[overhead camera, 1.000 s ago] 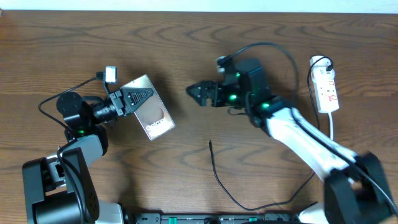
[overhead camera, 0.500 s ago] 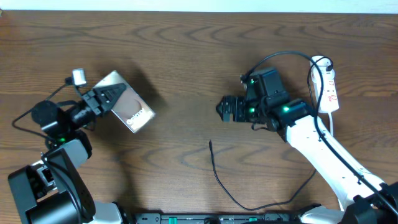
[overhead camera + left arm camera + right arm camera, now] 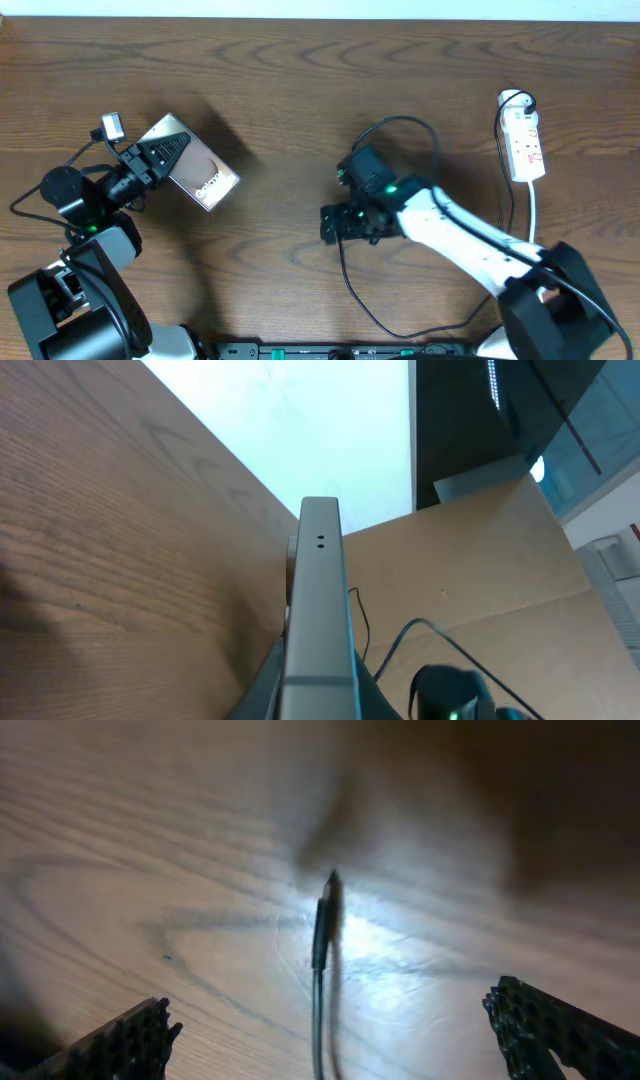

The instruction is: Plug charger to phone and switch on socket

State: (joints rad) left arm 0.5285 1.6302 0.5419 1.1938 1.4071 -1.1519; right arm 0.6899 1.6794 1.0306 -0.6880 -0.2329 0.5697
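Brown wood-grain worktop [image 3: 300, 80] carries everything. The left tool [image 3: 168, 152] is clenched on the phone [image 3: 203, 178], gripping one end and holding it tilted, seemingly clear of the wood. From the left wrist the phone's pale edge runs straight out ahead of that tool. The right tool [image 3: 333, 224] stands released, its fingers [image 3: 128, 1042] spread wide. The black plug tip [image 3: 325, 912] of the charger [image 3: 350, 285] lies on the wood between them, touching neither. That view is blurred, so perhaps the tool hangs just above it. The socket [image 3: 525, 142] lies well away, behind the right tool.
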